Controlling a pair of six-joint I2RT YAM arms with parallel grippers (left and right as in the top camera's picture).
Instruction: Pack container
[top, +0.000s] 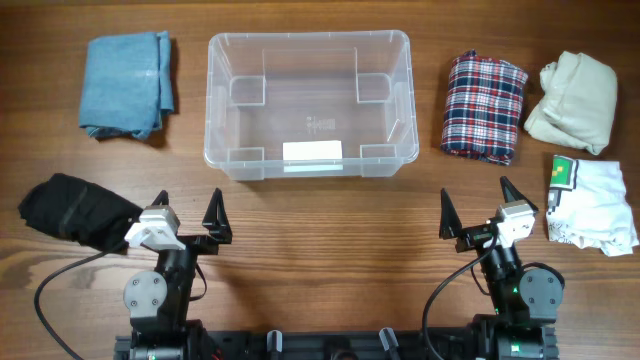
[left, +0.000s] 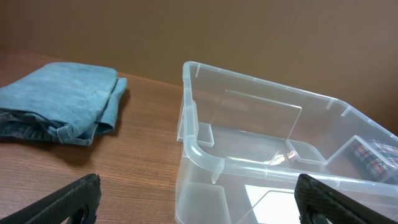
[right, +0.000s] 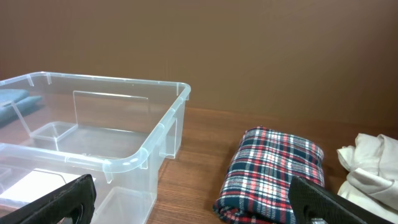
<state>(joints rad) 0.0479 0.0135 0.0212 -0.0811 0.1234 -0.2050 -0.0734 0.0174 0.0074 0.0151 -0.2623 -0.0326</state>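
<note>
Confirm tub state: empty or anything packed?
Empty. Through the container only its bare floor and white label show; the blue garment and plaid garment lie outside on the table.

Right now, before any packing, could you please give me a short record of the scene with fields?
container: clear tub, mid-table, empty, no lid on
left of it: folded blue garment
right of it: plaid garment, cream garment, white garment nearer the robot
by the left arm: black garment
left pincer: open, holding nothing
right pincer: open, holding nothing
</note>
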